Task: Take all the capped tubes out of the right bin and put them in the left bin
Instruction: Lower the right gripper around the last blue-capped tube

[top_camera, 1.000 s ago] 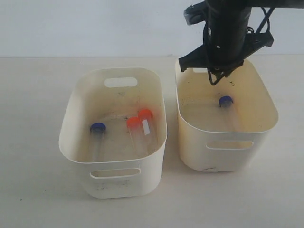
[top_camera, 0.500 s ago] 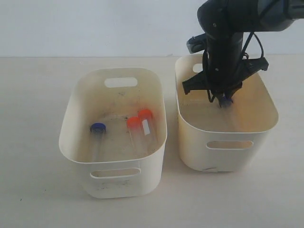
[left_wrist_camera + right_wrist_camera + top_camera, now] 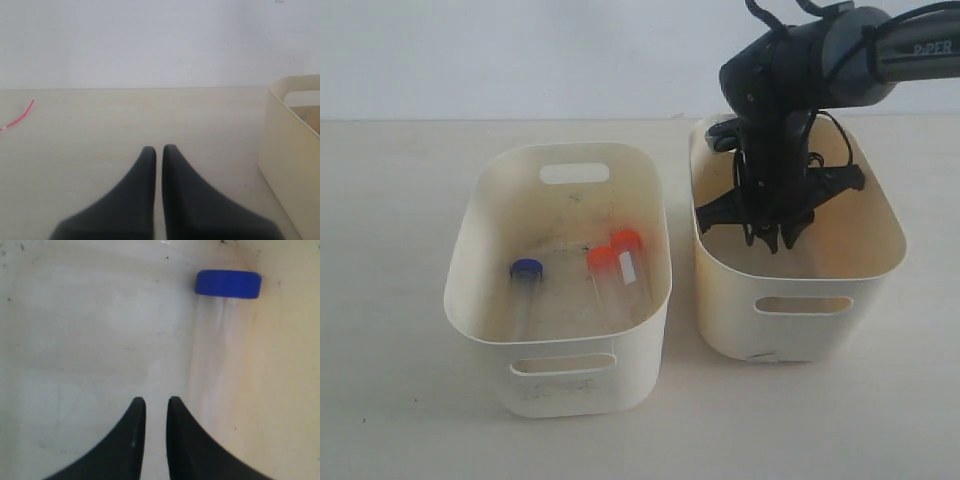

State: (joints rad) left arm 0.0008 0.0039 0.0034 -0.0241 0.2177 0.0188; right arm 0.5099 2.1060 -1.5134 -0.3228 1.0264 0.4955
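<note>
My right gripper [image 3: 770, 240] [image 3: 152, 400] reaches down inside the yellowish right bin [image 3: 800, 320], close above its floor. Its jaws stand a narrow gap apart with nothing between them. One blue-capped tube [image 3: 220, 335] lies on that floor just ahead and to one side of the fingertips, untouched; in the exterior view the arm hides it. The whiter left bin [image 3: 470, 260] holds a blue-capped tube [image 3: 527, 268] and two orange-capped tubes [image 3: 602, 257], one with a white label [image 3: 627, 262]. My left gripper [image 3: 159, 148] is shut and empty over bare table, out of the exterior view.
The two bins stand side by side with a small gap between them on a pale table. A tub wall [image 3: 285, 150] shows at the edge of the left wrist view, and a pink cord [image 3: 17, 117] lies on the table farther off.
The right arm has come down from above the right bin's back rim into the bin, and now covers the blue-capped tube in the exterior view. The tubes in the left bin have not moved.
</note>
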